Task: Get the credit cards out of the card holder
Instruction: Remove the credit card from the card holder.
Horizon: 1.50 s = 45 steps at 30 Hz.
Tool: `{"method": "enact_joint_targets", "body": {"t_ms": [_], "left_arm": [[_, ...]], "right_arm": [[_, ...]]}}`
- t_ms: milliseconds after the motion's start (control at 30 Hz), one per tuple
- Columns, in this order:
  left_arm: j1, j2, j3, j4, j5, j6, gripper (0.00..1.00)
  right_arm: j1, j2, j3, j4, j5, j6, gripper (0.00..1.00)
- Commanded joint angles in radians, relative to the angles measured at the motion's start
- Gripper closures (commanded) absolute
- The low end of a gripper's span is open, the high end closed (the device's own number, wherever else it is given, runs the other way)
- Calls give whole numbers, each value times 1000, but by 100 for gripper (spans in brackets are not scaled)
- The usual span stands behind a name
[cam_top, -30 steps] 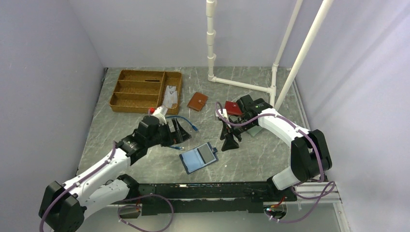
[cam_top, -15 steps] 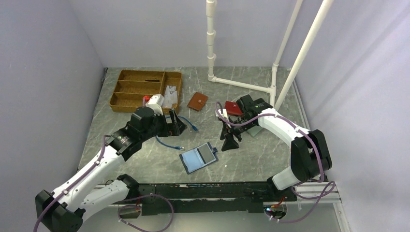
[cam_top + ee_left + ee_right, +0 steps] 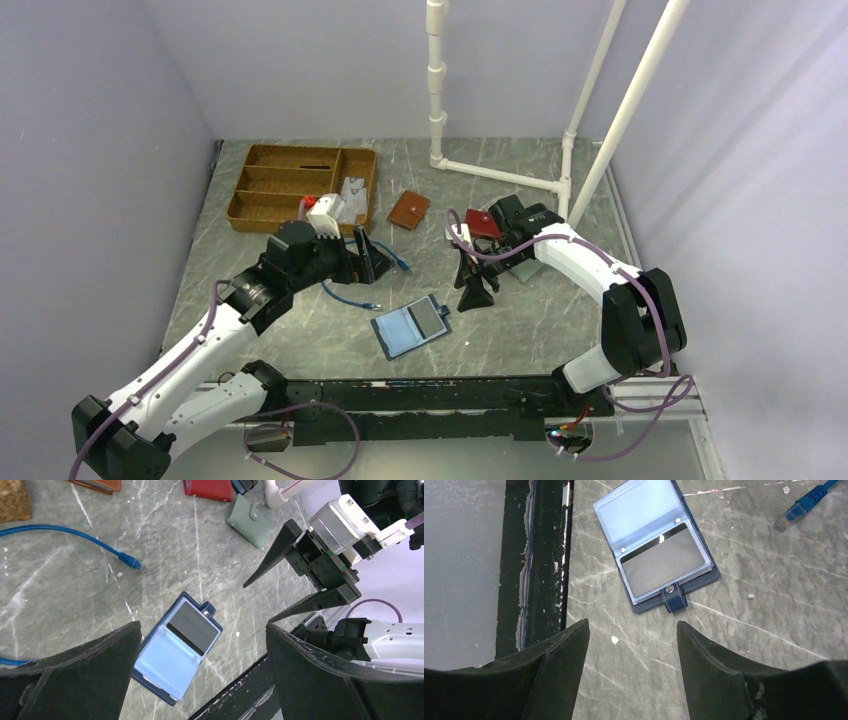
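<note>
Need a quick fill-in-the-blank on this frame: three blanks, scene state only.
The card holder lies ___, its pockets facing up.
The left gripper and the right gripper both hold ___.
The cable near the left gripper is ___ in colour.
Missing words: open; nothing; blue.

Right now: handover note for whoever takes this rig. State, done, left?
Left pincer: open, empty, above the table by the blue cable.
Right pincer: open, empty, just right of the card holder.
Card holder lies open near the front edge, a dark card in its sleeve.
Done: pale cards lie in the wicker tray.
Left: pull that dark card.
</note>
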<state>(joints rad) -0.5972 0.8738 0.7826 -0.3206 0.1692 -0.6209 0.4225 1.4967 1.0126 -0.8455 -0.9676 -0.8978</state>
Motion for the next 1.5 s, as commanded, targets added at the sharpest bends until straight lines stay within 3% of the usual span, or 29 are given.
{"method": "enact_joint_targets", "body": {"t_ms": [0, 967, 1467], "left_arm": [[-2, -6, -23, 96, 44, -9, 1], [-8, 130, -316, 489, 194, -327, 4], [-54, 148, -349, 488, 131, -336, 4]], "right_arm": [[4, -19, 39, -7, -36, -16, 33], [2, -23, 19, 35, -37, 30, 33], [5, 2, 8, 86, -34, 101, 33]]}}
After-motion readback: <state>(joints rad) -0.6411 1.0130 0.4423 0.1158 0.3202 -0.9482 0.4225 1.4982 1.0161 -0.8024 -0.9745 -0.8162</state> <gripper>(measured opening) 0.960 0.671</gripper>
